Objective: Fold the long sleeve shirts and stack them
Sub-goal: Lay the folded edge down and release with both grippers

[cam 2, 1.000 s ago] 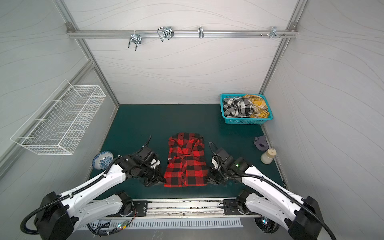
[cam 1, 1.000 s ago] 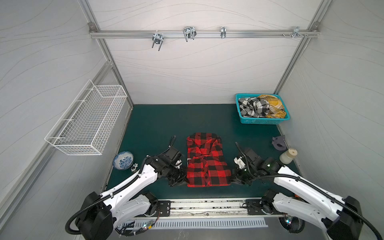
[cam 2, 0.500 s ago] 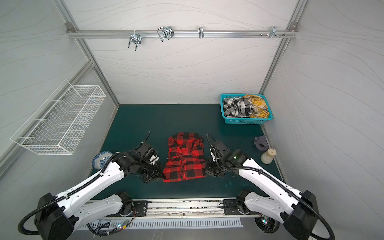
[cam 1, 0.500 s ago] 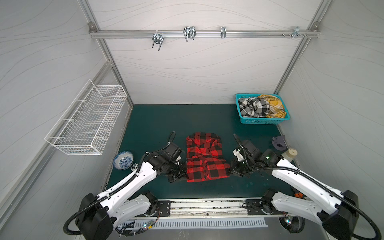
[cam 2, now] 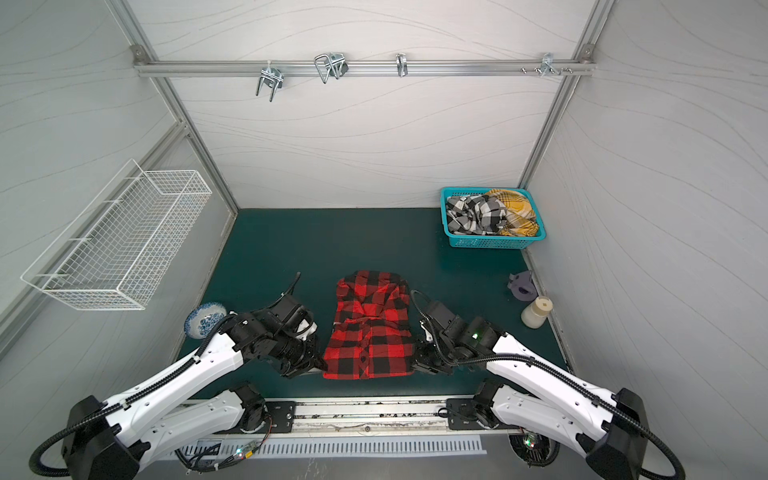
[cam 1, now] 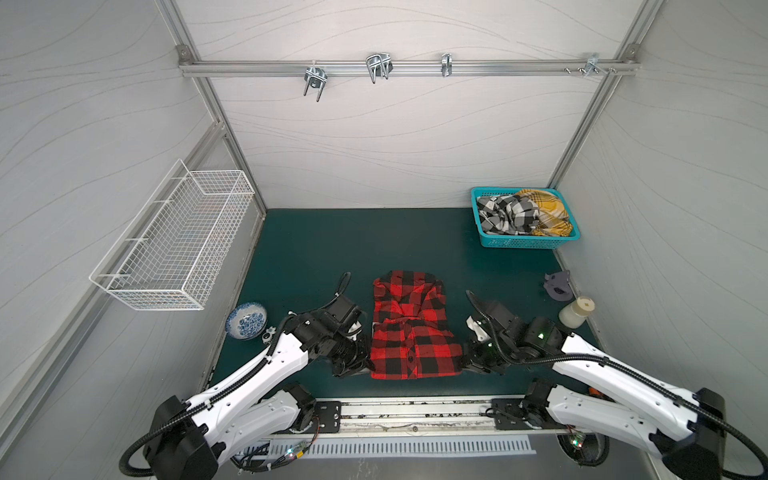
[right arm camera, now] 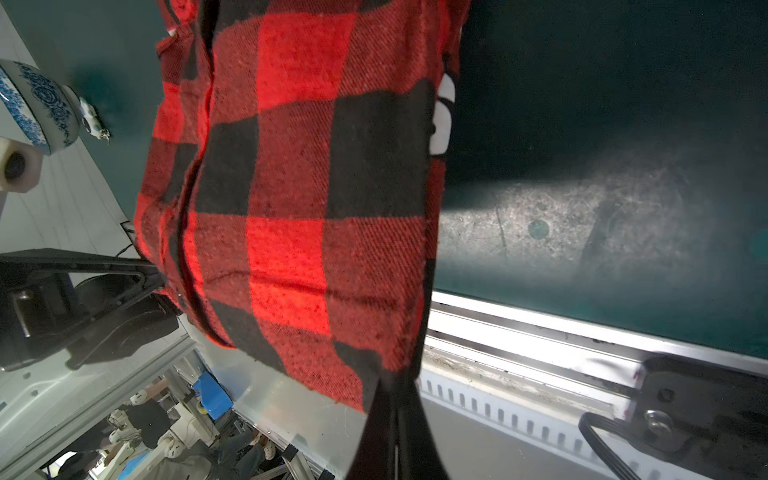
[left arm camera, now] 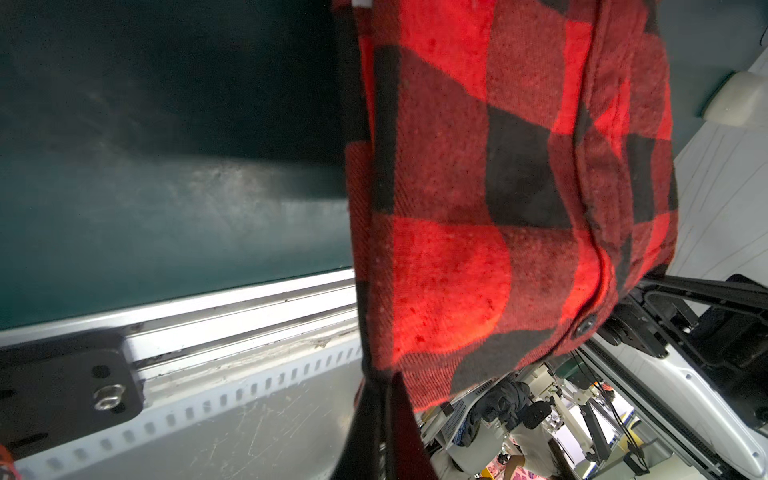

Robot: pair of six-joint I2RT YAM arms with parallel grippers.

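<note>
Shirt [cam 1: 411, 332] on table [cam 1: 311, 257], basket [cam 1: 523, 242] behind

Both top views look down from overhead (nearly alike); wrist views hug the shirt [left arm camera: 478, 208].

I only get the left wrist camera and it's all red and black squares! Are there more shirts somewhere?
Observer: Yes. In both top views a black-and-white shirt sits in a teal basket at the far right corner of the table.
Operator: Just that one in there?
Observer: No, a yellow plaid shirt is bundled beside it in the same basket.
Operator: Is my red shirt all up in the air?
Observer: No. In both top views its far end lies on the green table.
</note>
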